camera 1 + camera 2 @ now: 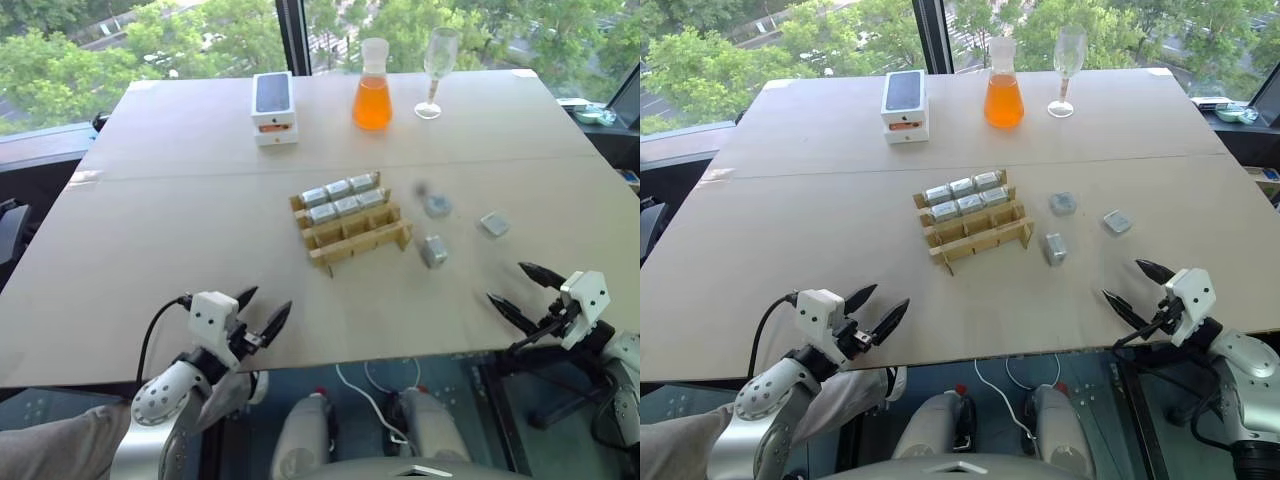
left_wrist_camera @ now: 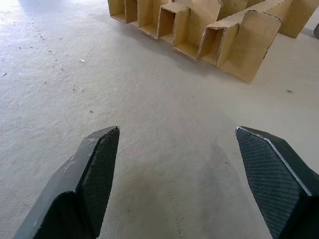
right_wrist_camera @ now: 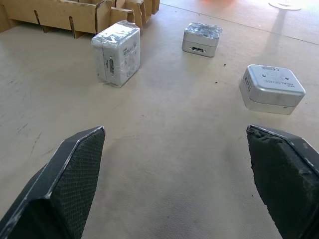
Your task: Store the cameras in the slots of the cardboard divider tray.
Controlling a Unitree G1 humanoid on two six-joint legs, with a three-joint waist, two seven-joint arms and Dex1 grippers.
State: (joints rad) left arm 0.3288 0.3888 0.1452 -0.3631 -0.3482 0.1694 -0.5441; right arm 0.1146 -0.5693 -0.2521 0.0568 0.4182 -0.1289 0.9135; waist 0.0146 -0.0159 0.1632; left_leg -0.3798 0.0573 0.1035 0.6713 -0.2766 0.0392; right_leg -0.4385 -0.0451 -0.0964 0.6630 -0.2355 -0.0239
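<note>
- In the left wrist view the light-brown cardboard divider tray (image 2: 234,40) is cut off at the frame edge, its filled slots out of sight.
- That lattice of thin interlocking strips (image 1: 975,222) sits mid-table; six small silver-grey metallic block cameras (image 1: 962,197) fill its two far rows.
- Three more foil-shiny, boxy loose cameras (image 3: 115,53) lie right of it.
- The left gripper (image 1: 262,318) and right gripper (image 1: 1137,286), fingers textured black, are spread wide, empty, over the beige table (image 1: 180,220).
</note>
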